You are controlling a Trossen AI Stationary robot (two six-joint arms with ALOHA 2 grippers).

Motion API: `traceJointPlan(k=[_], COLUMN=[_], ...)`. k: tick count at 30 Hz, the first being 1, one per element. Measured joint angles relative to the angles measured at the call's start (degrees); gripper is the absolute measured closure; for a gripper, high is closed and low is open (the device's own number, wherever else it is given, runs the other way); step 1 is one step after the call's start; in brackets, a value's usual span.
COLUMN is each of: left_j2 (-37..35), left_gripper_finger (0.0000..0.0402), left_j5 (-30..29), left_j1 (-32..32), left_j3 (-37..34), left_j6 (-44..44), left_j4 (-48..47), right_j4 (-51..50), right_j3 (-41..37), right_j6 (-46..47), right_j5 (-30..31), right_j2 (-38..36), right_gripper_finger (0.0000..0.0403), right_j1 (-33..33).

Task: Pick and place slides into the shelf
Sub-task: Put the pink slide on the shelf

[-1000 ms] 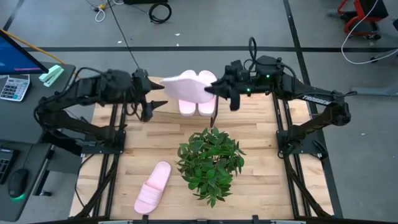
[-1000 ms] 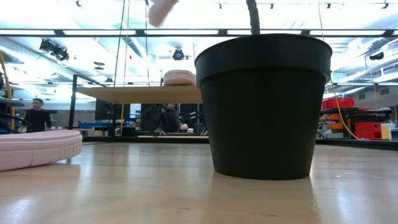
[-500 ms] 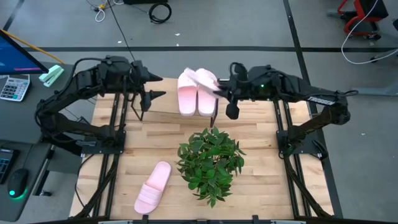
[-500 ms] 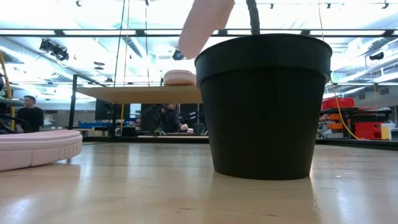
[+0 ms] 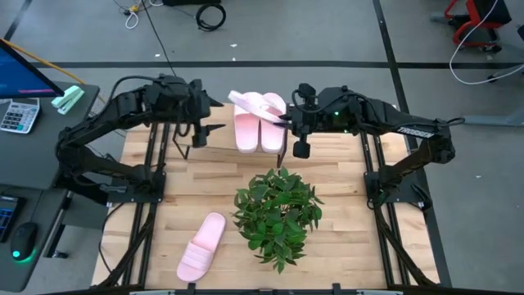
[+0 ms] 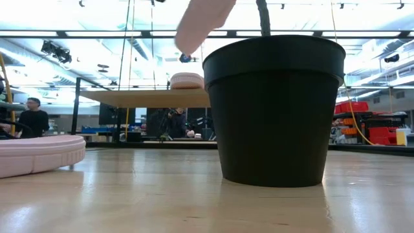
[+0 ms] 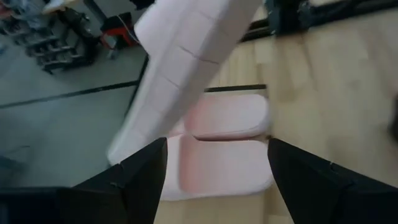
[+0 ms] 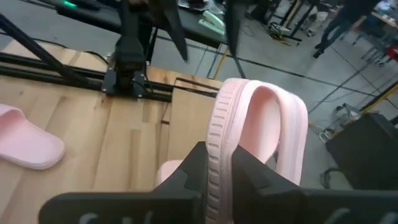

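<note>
Table (image 5: 344,213): a slatted wooden top, flanked by both arms.
Potted plant (image 5: 277,211): set mid-table in a black pot (image 6: 275,110).
Shelf (image 5: 221,131): a light board at the far edge; two slides (image 5: 259,131) are laid on it side by side.
Left gripper (image 5: 206,129): held beside the shelf, fingers spread wide, nothing gripped.
Right gripper (image 5: 288,121): clamped on the edge of a held slide (image 5: 250,103), which is raised and tilted above the two shelved ones.
Loose slide (image 5: 201,246): left flat on the table near the front, beside the plant.
</note>
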Motion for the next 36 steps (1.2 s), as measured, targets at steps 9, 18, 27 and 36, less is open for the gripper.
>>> traceJointPlan(k=[9, 18, 27, 36], left_j2=[2.14, 2.14, 2.14, 4.47], left_gripper_finger=[0.0120, 0.0120, 0.0120, 0.0120], left_j5=[-9.93, -9.93, -9.89, -9.76], left_j1=[-3.95, -4.45, -4.45, -4.32], left_j3=[0.00, 0.02, 0.02, 0.14], left_j6=[11.38, 13.75, 13.87, 13.85], left_j4=[8.60, 5.92, 3.97, 2.73], right_j4=[-8.77, -5.96, -3.66, -1.82], right_j3=[7.02, 9.59, 9.59, 9.56], right_j6=[0.07, -1.08, -0.38, 0.14], right_j5=[-2.25, -4.72, -4.96, -7.36], right_j2=[7.28, 8.50, 7.18, 7.16], right_gripper_finger=[0.0364, 0.0364, 0.0364, 0.0364], right_j1=[0.02, 0.02, 0.50, 1.51])
